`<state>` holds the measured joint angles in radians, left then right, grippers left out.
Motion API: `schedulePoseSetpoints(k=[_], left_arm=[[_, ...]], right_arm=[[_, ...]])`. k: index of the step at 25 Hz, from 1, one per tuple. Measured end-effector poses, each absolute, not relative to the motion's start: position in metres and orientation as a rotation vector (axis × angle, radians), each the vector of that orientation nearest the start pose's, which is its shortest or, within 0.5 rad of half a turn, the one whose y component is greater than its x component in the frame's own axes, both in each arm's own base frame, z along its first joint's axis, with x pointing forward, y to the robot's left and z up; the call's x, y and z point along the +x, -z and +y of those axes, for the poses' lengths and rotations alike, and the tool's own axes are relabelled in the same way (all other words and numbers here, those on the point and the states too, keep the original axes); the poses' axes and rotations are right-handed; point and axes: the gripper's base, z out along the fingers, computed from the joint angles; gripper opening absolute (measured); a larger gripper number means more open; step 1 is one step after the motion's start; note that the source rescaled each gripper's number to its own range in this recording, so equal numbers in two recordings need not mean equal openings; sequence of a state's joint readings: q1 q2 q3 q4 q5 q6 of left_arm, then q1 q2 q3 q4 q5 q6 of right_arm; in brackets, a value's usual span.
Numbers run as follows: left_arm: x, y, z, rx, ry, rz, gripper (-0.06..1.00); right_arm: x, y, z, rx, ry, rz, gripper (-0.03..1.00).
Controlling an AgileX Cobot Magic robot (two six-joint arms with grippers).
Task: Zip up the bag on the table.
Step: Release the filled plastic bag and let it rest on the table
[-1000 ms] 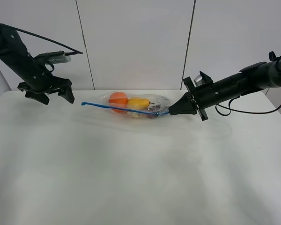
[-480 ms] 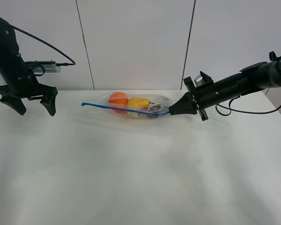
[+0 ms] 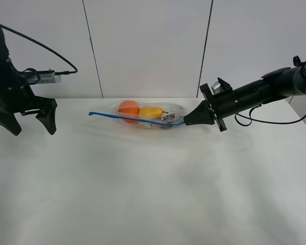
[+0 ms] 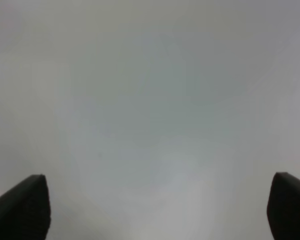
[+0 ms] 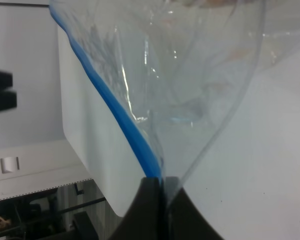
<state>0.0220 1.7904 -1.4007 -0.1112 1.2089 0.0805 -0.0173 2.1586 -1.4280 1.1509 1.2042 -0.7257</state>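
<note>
The clear crinkly bag (image 3: 148, 115) lies at the back middle of the white table (image 3: 153, 194), with an orange (image 3: 128, 108) and a yellow pear (image 3: 151, 111) showing through it. Its blue zipper strip (image 3: 127, 119) runs along the near edge. My right gripper (image 3: 186, 121) is shut on the right end of the zipper strip; the right wrist view shows the strip (image 5: 121, 117) pinched at the gripper (image 5: 158, 181). My left gripper (image 3: 29, 124) is open and empty over the table's far left, well clear of the bag. In the left wrist view its fingertips (image 4: 20, 205) frame blank table.
White wall panels stand behind the table. A cable runs from each arm. The table's left corner shows past the bag in the right wrist view (image 5: 85, 150).
My left arm has swung away to the left, away from the bag's left end. The right gripper and the bag have not moved.
</note>
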Motion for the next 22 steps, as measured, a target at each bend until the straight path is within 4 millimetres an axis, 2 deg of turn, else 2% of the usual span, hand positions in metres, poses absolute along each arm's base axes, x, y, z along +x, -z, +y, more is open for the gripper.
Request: schedulePoseSetpoints(k=[5,9,15,22], left_arm=[[0.291,-0.255,-0.003,0.036,0.158,3.097,1.0],[0.236,-0.26,-0.004,0.046,0.158,3.092,1.0],[0.158,-0.262,-0.006,0.055,0.149,3.01,1.0],[0.097,-0.264,-0.007,0.062,0.124,2.778,1.0]], right_arm=[[0.409,-0.157,0.071,-0.124,-1.467,2.627,0.0],[0.409,-0.157,0.071,-0.124,-1.467,2.627,0.0],[0.409,-0.157,0.071,-0.124,-1.467,2.627,0.0],[0.409,-0.157,0.071,-0.124,-1.467,2.627,0.0]])
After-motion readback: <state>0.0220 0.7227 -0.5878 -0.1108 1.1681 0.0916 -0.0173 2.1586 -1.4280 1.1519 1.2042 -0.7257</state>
